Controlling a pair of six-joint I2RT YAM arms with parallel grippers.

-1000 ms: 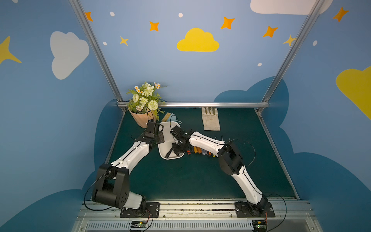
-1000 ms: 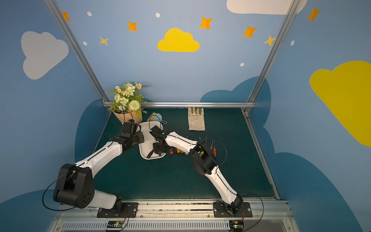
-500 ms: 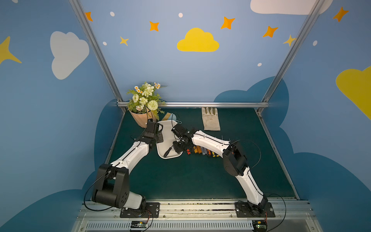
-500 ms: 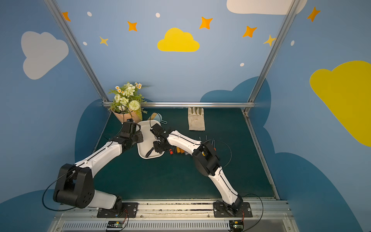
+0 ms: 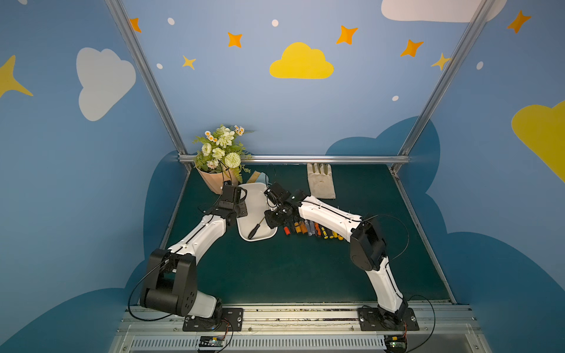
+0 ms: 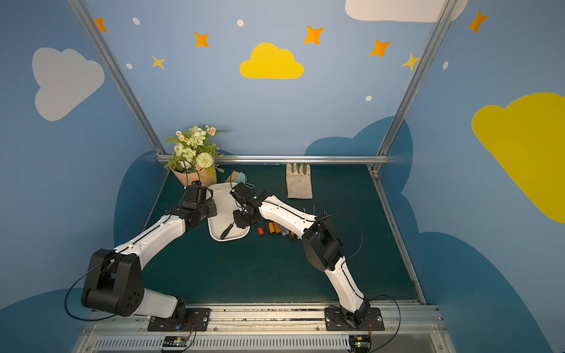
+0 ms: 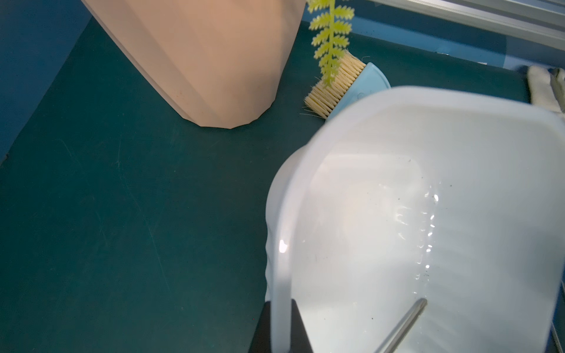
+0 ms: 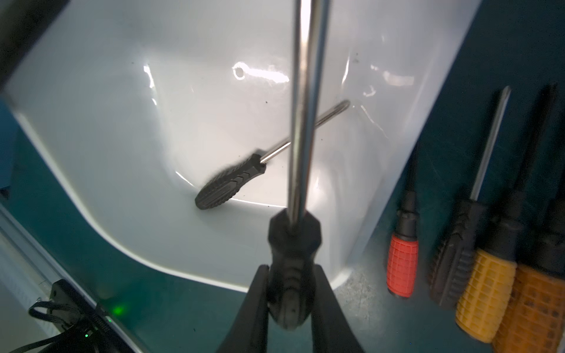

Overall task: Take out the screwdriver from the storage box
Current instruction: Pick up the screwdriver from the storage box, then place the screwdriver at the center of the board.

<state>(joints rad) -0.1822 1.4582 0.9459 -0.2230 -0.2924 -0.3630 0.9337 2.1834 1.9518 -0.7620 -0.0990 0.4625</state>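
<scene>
Fingers [image 8: 328, 308] of the right gripper [image 8: 290, 276] pinch the long screwdriver [image 8: 301, 137] by its black handle above the storage box [image 8: 122, 107], left gripper [image 7: 281, 324] clamped on its rim; the long shaft could lever it loose, dropping onto the smaller screwdriver [image 8: 232, 180] inside.

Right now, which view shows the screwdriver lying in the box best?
The right wrist view: the lying screwdriver shows its ribbed black handle and steel shaft, crossed only by the held screwdriver. In both top views it is small, without detail. The left wrist view shows only one shaft end; whose, I cannot tell.
</scene>
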